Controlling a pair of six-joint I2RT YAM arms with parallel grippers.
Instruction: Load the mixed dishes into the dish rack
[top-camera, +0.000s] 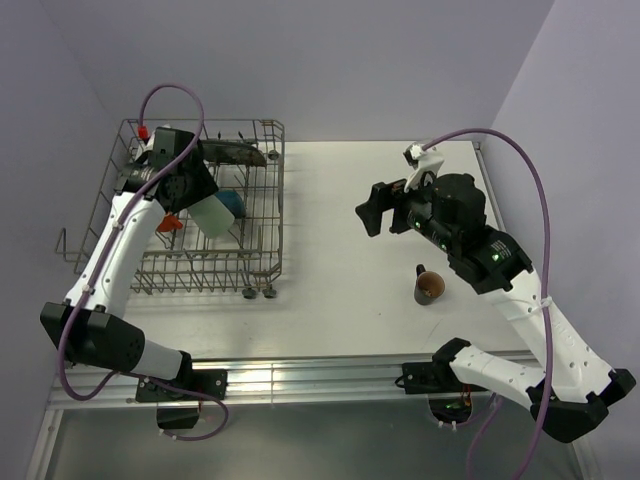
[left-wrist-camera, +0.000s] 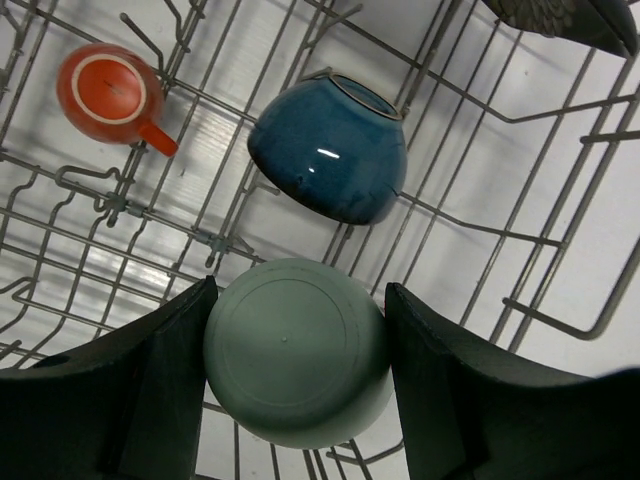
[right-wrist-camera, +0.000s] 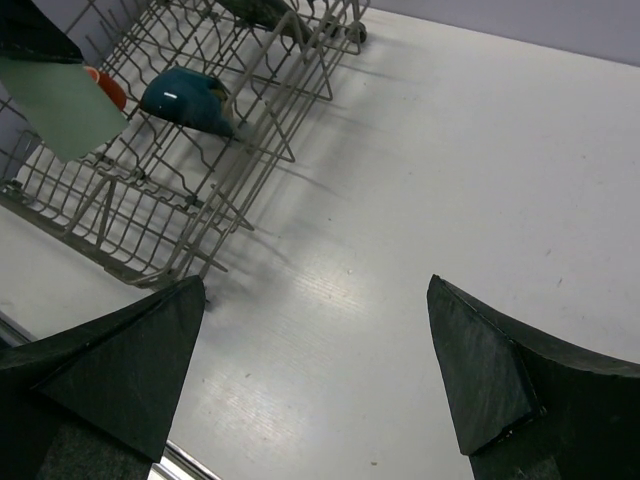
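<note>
The counter (top-camera: 350, 230) carries the dish rack (top-camera: 272, 170) on its left side, and the step in hand is setting the pale green mug (left-wrist-camera: 295, 365) into that rack. Three pieces already sit inside. The dark square plate (top-camera: 235, 152) leans at the far end, the blue bowl (left-wrist-camera: 328, 150) lies tipped on its side between tines, and the small orange-red handled cup (left-wrist-camera: 108, 92) rests base up near the middle of the rack.

The left tool (left-wrist-camera: 297, 330) hangs over the rack with its jaws partly spread and pressed on either side of the mug. The mug's base faces the wrist camera, so its mouth appears to point down toward the rack floor. It sits just on the near side of the bowl and apart from it.

To do this well, the mug should probably come straight down into the bare run of wire below it, well clear of the bowl so that the glazed sides do not knock. It would be best to seat the rim between tines, not on top of one, and to spread the jaws only once the mug bears on the wire.

The right tool (right-wrist-camera: 315, 300) hovers above bare counter with its jaws spread wide and nothing in them. The small brown cup (top-camera: 430, 287) stands on the counter near that arm, not yet loaded.
</note>
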